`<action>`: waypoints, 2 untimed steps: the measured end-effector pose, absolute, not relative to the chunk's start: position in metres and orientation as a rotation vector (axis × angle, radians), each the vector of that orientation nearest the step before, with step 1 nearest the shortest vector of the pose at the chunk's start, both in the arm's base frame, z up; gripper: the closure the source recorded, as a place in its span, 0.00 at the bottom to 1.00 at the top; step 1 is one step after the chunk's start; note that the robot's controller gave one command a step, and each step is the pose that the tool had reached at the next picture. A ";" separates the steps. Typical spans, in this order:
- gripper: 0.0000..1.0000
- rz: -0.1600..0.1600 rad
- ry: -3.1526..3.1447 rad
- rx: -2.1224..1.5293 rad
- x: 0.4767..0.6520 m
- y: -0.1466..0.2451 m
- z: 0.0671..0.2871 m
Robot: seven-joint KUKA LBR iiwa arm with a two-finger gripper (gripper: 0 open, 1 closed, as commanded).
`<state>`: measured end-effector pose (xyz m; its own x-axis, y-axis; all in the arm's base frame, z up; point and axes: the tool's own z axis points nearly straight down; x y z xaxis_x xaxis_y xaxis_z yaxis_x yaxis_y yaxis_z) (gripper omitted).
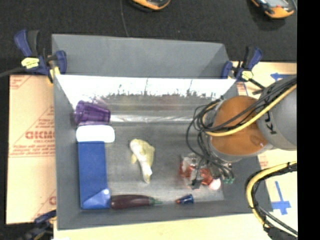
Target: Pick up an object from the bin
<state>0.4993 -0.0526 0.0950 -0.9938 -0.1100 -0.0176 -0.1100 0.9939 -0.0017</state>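
My gripper (206, 174) is low in the bin's right front part, under the arm's orange cover. It sits right over a small red and clear thing (187, 168), which lies partly hidden beneath it. A red and whitish bit (214, 184) shows at the gripper's front right side; I cannot tell if it belongs to the same thing. A small blue cap-like piece (184, 200) lies just in front of the gripper, near the front wall.
A pale yellow lump (142, 156) lies in the middle of the bin. A dark maroon pen-like thing (132, 201) lies along the front wall. A blue box with a white end (93, 166) runs along the left wall, with a purple cup (91, 113) behind it.
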 end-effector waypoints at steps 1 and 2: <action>1.00 -0.001 3.122 -0.203 0.491 -0.043 0.102; 1.00 -0.003 3.117 -0.205 0.496 -0.049 0.113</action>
<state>0.4956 -0.0489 0.1127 -0.9913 -0.1307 -0.0176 -0.1307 0.9914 -0.0029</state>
